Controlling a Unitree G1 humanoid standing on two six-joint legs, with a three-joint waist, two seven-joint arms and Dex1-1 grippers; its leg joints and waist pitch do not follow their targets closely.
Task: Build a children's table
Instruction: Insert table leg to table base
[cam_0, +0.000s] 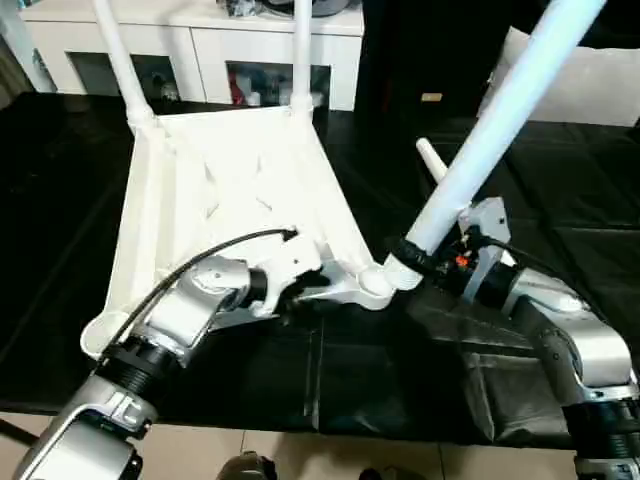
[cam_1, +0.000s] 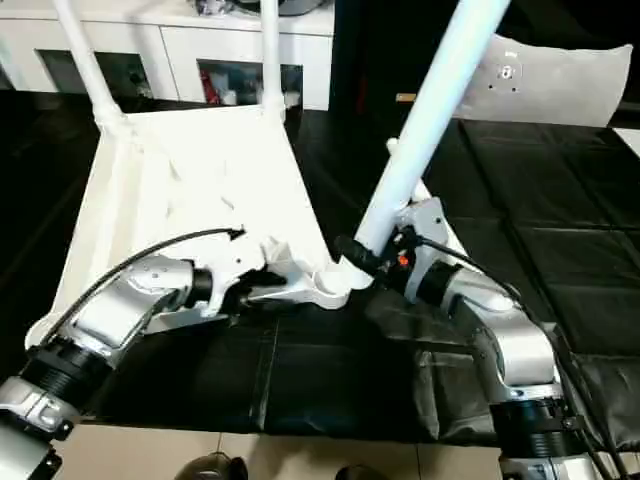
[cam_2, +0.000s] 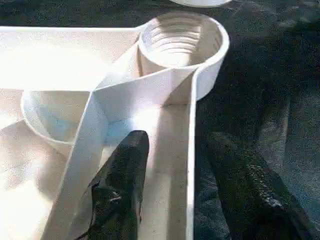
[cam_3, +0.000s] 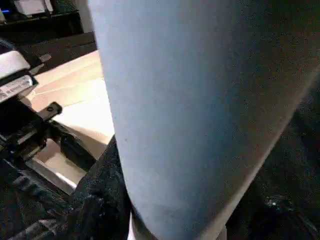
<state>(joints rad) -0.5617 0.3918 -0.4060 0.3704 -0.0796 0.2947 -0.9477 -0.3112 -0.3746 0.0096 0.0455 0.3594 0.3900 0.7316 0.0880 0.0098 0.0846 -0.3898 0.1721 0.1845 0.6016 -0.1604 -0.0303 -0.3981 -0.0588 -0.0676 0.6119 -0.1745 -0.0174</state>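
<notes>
**Third leg at the near corner socket, left jaws astride the rim**

I see the children's table (cam_0: 225, 190) lying upside down on the black-covered work surface (cam_0: 60, 260), ribbed underside up. I count two legs already standing in the far corner sockets (cam_0: 140, 118), a third leg (cam_0: 490, 125) slanting up beside the near right socket (cam_2: 181, 37), and what looks like a fourth white tube (cam_0: 432, 160) lying on the cover behind it.

My right gripper (cam_0: 415, 255) is clamped around the lower end of the slanted leg, just beside the socket. My left gripper (cam_2: 187, 175) has its jaws partly apart, one finger (cam_2: 122, 185) inside the tabletop's edge channel and the other outside over the black cover, straddling the thin rim wall; I cannot tell whether they press it.

Beyond the table stands a white cabinet (cam_0: 200, 45) with open shelves, and a white panel (cam_1: 560, 85) leans at far right. No writing I can read.
</notes>
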